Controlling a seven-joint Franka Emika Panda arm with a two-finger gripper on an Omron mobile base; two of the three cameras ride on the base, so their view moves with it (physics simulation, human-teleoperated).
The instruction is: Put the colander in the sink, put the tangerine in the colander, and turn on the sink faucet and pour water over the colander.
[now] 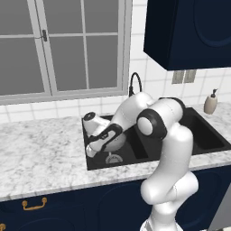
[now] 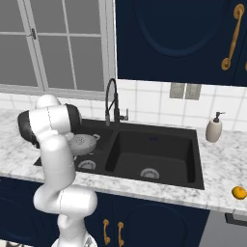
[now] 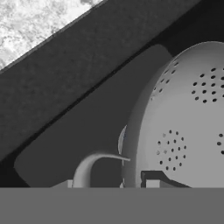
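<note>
Colander [image 2: 83,143] is held over the left basin of the sink [image 2: 193,179], gripped at its rim by our tool [image 1: 100,140], which is clamped shut on it; in the hand view the dotted bowl wall [image 3: 188,118] fills the right side, one loop handle [image 3: 94,166] curls out lower left, and the black basin floor lies behind it. From the right base view the bowl sits tilted, rim toward the arm, above the left drain [image 2: 87,165]; we can't tell whether it touches the basin floor yet. We judge the first step is nearly done: colander goes down, then release. To do it well we should level the bowl so it lands on its base, open side up, lower it straight down near the drain, and only let go once it rests, otherwise it may roll on its round bottom. Keep it clear of the basin divider and placed where the faucet [image 2: 113,103] spout can reach over it, since water has to pour in later. Tangerine [image 2: 238,192] waits on the desk [image 2: 224,149] far right, near the front edge, well apart from the sink; soap bottle [image 2: 213,129] stands to the right of the right basin.
</note>
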